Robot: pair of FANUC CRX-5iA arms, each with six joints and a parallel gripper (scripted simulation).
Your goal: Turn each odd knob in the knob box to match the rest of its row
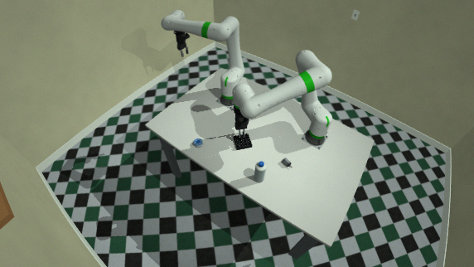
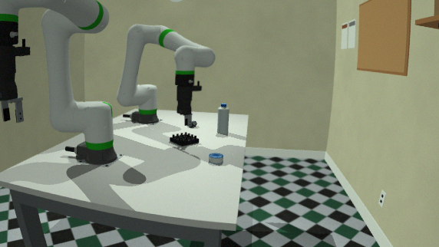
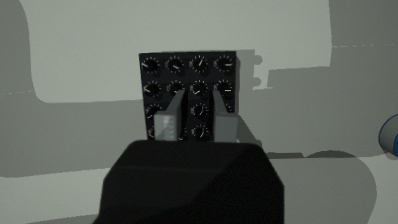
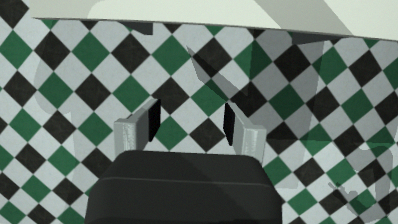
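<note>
The black knob box (image 1: 244, 148) (image 2: 184, 143) (image 3: 187, 56) lies on the table. In the left wrist view its knobs stand in a grid. In the third column from the left, the top knob (image 3: 200, 64) points up and slightly right, and the second knob (image 3: 200, 88) points lower left. Fingers hide parts of the lower knobs. My left gripper (image 1: 242, 136) (image 2: 188, 123) (image 3: 198, 103) hangs above the box, partly open, with nothing between its fingers. My right gripper (image 1: 185, 55) (image 2: 12, 120) (image 4: 192, 114) is wide open and empty, high up beyond the table edge.
A blue-topped round tin (image 1: 198, 143) (image 2: 216, 159) (image 3: 389, 136) lies to one side of the box. A white bottle with a blue cap (image 1: 259, 172) (image 2: 223, 121) and a small dark grey object (image 1: 286, 162) (image 2: 193, 124) stand on the other side.
</note>
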